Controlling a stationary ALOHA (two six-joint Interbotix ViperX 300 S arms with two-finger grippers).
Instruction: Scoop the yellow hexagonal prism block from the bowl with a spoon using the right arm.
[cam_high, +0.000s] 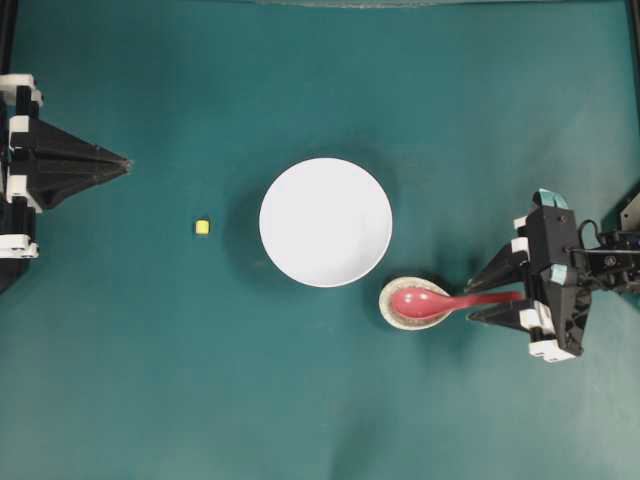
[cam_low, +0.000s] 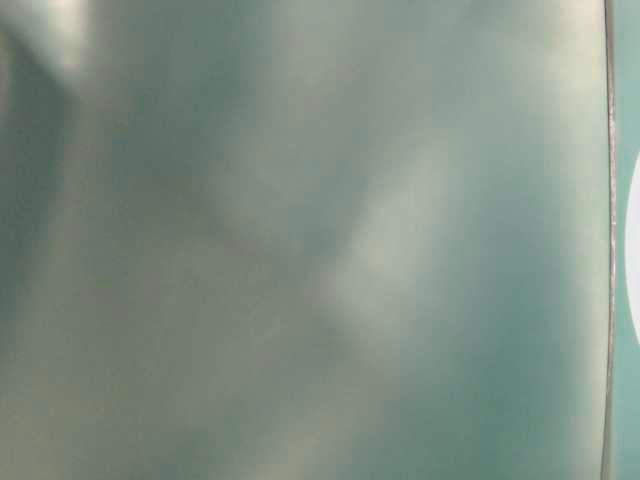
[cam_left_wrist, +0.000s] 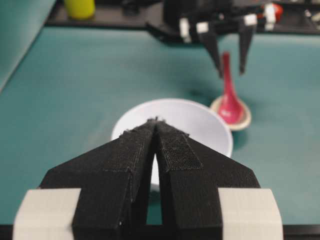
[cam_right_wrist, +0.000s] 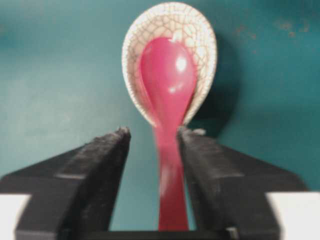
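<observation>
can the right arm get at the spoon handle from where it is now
Probably yes. The right gripper is open, with its fingers on either side of the spoon handle and a gap on each side. The scoop rests in the spoon rest, and nothing lies between the jaws and the handle.

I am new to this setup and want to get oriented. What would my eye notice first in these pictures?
First the large white bowl at the middle of the teal table, which looks empty. Then the red spoon lying in a small speckled rest beside the bowl, its handle between the fingers of the open right gripper. A tiny yellow block sits on the table left of the bowl.
</observation>
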